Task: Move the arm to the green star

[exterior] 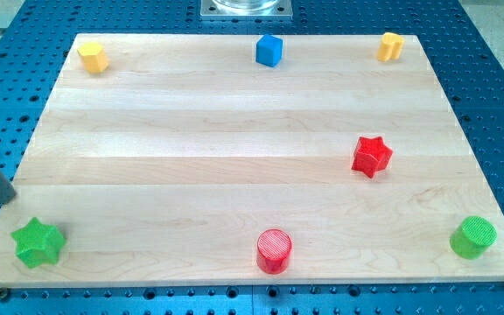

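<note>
The green star (38,242) lies on the wooden board (234,149) at the view's bottom left corner. My dark rod comes in from the view's left edge, and my tip (7,199) sits just off the board's left edge, a little above and to the left of the green star, apart from it. It touches no block.
A red cylinder (274,250) is at the bottom middle, a green cylinder (473,237) at the bottom right, a red star (372,156) right of centre. Along the top edge are a yellow block (93,57), a blue cube (269,50) and a yellow block (390,45).
</note>
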`<state>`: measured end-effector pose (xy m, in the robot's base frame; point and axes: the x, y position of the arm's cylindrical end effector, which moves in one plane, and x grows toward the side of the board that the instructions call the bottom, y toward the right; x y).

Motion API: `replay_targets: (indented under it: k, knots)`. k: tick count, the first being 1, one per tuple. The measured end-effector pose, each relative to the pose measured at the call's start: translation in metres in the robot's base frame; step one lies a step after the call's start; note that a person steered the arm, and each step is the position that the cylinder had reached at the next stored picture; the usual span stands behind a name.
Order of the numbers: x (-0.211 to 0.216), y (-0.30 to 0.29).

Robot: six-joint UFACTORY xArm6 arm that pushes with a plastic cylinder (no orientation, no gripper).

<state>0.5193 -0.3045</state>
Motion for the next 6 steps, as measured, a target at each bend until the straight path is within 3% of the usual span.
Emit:
replay_targets:
  k: [4, 6]
  knots:
    - [0.032, 0.0]
    - [0.082, 0.0]
